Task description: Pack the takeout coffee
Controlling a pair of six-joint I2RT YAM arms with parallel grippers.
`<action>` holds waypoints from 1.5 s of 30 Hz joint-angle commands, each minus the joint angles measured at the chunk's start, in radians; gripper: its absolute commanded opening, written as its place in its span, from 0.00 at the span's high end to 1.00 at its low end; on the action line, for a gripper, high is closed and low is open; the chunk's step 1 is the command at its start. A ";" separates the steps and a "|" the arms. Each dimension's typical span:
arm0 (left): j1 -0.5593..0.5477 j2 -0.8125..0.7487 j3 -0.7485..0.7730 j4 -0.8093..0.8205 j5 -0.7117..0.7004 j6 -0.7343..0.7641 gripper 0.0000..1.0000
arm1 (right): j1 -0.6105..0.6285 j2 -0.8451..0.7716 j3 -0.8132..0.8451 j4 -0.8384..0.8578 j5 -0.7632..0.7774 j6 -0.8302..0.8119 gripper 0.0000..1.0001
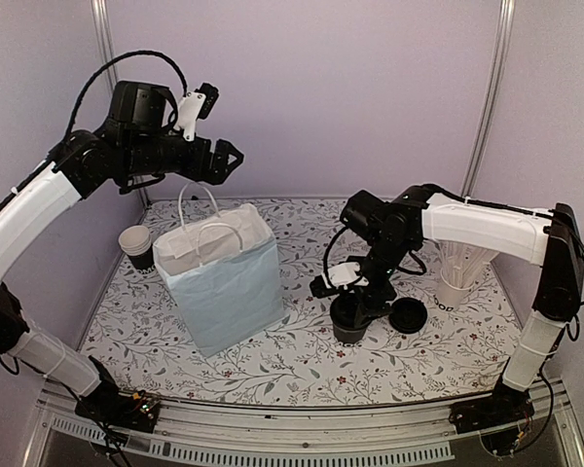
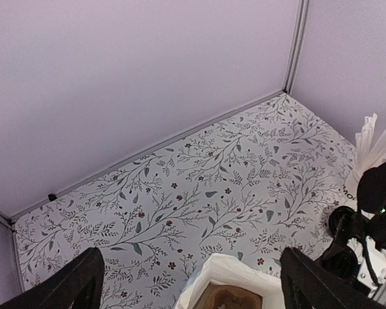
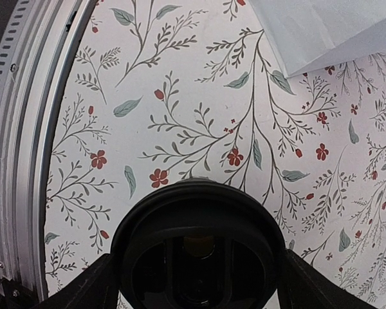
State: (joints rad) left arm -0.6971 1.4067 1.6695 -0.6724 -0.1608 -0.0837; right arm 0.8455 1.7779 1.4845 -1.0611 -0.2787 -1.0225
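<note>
The takeout coffee [image 1: 348,327], a small black cup with a black lid, stands on the floral table right of centre. My right gripper [image 1: 354,300] reaches down over it. In the right wrist view the lidded cup [image 3: 199,238] fills the gap between my fingers [image 3: 93,286], which touch its rim on both sides. The pale-blue paper bag [image 1: 224,282] stands open, left of centre. My left gripper [image 1: 228,161] hangs open and empty high above the bag. In the left wrist view the bag's white mouth [image 2: 226,269] lies below, with brown cardboard [image 2: 230,299] inside.
A loose black lid [image 1: 408,316] lies just right of the coffee. A white cup of wrapped straws [image 1: 455,290] stands at the right. A small stack of cups [image 1: 136,243] stands behind the bag on the left. The table's metal front rail [image 3: 19,129] is close by.
</note>
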 commanded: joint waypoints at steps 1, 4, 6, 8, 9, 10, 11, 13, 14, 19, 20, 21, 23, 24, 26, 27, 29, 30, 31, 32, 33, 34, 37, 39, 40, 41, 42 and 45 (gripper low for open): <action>0.030 -0.022 -0.020 0.016 0.020 -0.022 0.02 | 0.016 0.012 -0.035 0.021 0.041 0.011 0.16; 0.066 -0.016 -0.013 -0.016 0.031 -0.047 0.02 | 0.018 0.006 -0.033 0.029 0.047 0.023 0.23; 0.090 -0.016 -0.015 -0.034 0.045 -0.061 0.01 | 0.018 -0.005 -0.028 0.029 0.049 0.027 0.25; 0.111 -0.019 -0.023 -0.048 0.057 -0.071 0.01 | 0.019 -0.018 -0.017 0.023 0.048 0.031 0.27; 0.121 -0.021 -0.031 -0.055 0.061 -0.074 0.02 | 0.019 -0.027 -0.008 0.018 0.048 0.032 0.28; 0.129 -0.025 -0.040 -0.058 0.066 -0.079 0.02 | 0.018 -0.035 0.001 0.013 0.047 0.033 0.29; 0.138 -0.029 -0.050 -0.062 0.072 -0.086 0.02 | 0.018 -0.041 0.011 0.009 0.047 0.033 0.30; 0.156 -0.034 -0.073 -0.070 0.087 -0.099 0.02 | 0.019 -0.052 0.031 0.004 0.050 0.034 0.33; 0.165 -0.036 -0.086 -0.075 0.102 -0.105 0.02 | 0.018 -0.057 0.040 0.002 0.050 0.036 0.33; 0.198 -0.081 -0.153 -0.086 0.248 -0.087 0.07 | 0.018 -0.067 0.075 0.011 0.089 0.052 0.42; 0.202 -0.103 -0.168 -0.087 0.256 -0.085 0.07 | 0.016 -0.065 0.082 0.014 0.102 0.054 0.42; 0.206 -0.126 -0.182 -0.086 0.261 -0.084 0.07 | 0.012 -0.065 0.092 0.016 0.112 0.056 0.43; 0.215 -0.180 -0.207 -0.087 0.265 -0.088 0.07 | 0.000 -0.062 0.123 0.012 0.117 0.058 0.43; 0.221 -0.205 -0.219 -0.088 0.264 -0.091 0.07 | -0.007 -0.059 0.152 0.009 0.113 0.059 0.43; 0.232 -0.250 -0.245 -0.095 0.273 -0.093 0.06 | -0.025 -0.050 0.202 0.000 0.097 0.059 0.42; 0.238 -0.265 -0.258 -0.099 0.287 -0.089 0.06 | -0.034 -0.047 0.228 -0.007 0.084 0.059 0.42; 0.247 -0.274 -0.280 -0.107 0.360 -0.082 0.06 | -0.049 -0.039 0.277 -0.020 0.062 0.058 0.42; 0.249 -0.270 -0.290 -0.113 0.393 -0.078 0.06 | -0.055 -0.036 0.296 -0.023 0.056 0.058 0.42; 0.249 -0.262 -0.299 -0.116 0.423 -0.075 0.06 | -0.059 -0.033 0.314 -0.025 0.053 0.059 0.42; 0.248 -0.250 -0.306 -0.122 0.438 -0.072 0.07 | -0.063 -0.031 0.328 -0.026 0.049 0.059 0.42; 0.248 -0.236 -0.310 -0.133 0.438 -0.071 0.08 | -0.067 -0.031 0.337 -0.022 0.047 0.062 0.41; 0.250 -0.220 -0.308 -0.151 0.425 -0.068 0.09 | -0.070 -0.033 0.342 -0.011 0.048 0.065 0.41; 0.253 -0.184 -0.294 -0.223 0.355 -0.049 0.10 | -0.083 -0.052 0.339 0.025 0.047 0.085 0.41; 0.258 -0.175 -0.297 -0.244 0.342 -0.040 0.11 | -0.091 -0.063 0.342 0.050 0.053 0.099 0.40; 0.262 -0.175 -0.301 -0.251 0.338 -0.038 0.11 | -0.095 -0.070 0.346 0.061 0.056 0.108 0.39; 0.264 -0.175 -0.307 -0.253 0.332 -0.038 0.11 | -0.098 -0.073 0.356 0.072 0.057 0.114 0.38; 0.266 -0.175 -0.313 -0.254 0.325 -0.038 0.12 | -0.103 -0.076 0.372 0.083 0.049 0.127 0.38; 0.268 -0.170 -0.332 -0.245 0.334 -0.029 0.13 | -0.116 -0.071 0.455 0.087 -0.009 0.165 0.38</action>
State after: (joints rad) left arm -0.4438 1.2491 1.3552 -0.9001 0.1802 -0.1387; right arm 0.7502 1.7390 1.8317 -1.0256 -0.2237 -0.9180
